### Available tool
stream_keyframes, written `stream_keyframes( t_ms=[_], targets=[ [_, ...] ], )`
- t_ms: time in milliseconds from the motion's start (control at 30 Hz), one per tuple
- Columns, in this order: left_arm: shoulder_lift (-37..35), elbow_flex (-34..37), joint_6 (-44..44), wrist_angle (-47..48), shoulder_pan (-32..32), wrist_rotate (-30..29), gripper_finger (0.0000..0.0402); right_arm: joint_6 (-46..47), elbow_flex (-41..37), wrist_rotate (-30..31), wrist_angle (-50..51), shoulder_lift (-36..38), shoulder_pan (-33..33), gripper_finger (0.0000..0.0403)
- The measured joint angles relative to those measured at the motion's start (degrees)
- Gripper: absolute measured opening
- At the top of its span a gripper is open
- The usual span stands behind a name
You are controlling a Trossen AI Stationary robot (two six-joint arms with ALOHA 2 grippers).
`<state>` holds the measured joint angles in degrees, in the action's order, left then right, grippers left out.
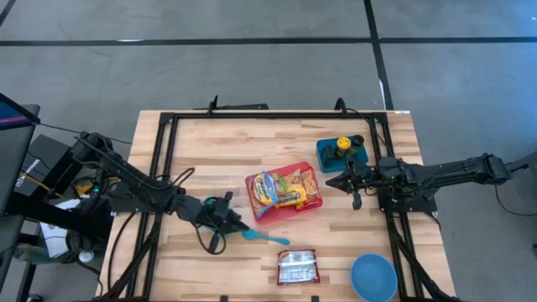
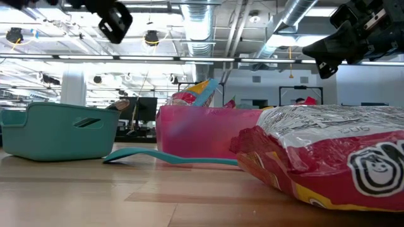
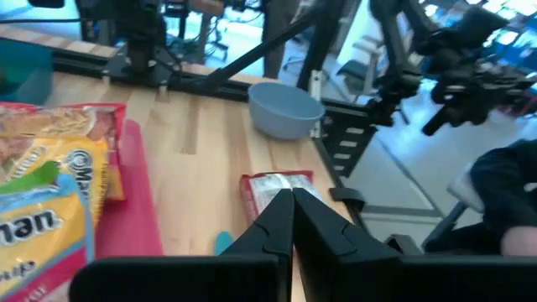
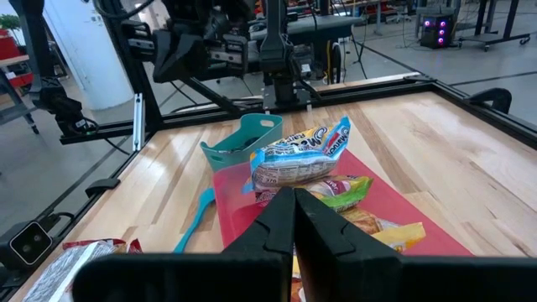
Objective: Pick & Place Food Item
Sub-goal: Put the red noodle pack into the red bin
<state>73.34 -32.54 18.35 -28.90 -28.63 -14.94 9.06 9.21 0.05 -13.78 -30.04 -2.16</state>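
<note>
A red tray (image 1: 312, 204) sits at the table's (image 1: 210, 151) middle, piled with food packets (image 1: 281, 191). The left gripper (image 1: 237, 223) hovers just beside the tray's near-left corner, its fingers pressed together on nothing; in its wrist view the closed tips (image 3: 291, 220) point toward a red-and-silver packet (image 3: 273, 186) and a blue bowl (image 3: 285, 107). A teal spatula (image 1: 265, 238) lies on the wood right by this gripper, between the tray and the lone packet (image 1: 297, 267), which lies near the front edge. The bowl (image 1: 373, 277) stands just right of that packet. The right gripper (image 1: 336, 182) hangs close to the tray's right side, also closed and empty, aimed at the packets (image 4: 312, 159). Behind it, a teal bin (image 1: 341, 154) holds a yellow-and-black item (image 1: 343, 144).
</note>
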Motion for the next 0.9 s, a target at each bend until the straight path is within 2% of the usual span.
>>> stream_keyframes(
  t_ms=[267,900],
  targets=[
    [-0.75,5.34,-0.04,-9.23,-2.83,0.01,0.0000,0.00,0.00,0.00,0.02,0.00,-0.01,0.0001],
    [-0.99,5.45,0.04,-11.59,-3.21,0.02,0.0000,0.00,0.00,0.00,0.02,0.00,-0.01,0.0001]
  ],
)
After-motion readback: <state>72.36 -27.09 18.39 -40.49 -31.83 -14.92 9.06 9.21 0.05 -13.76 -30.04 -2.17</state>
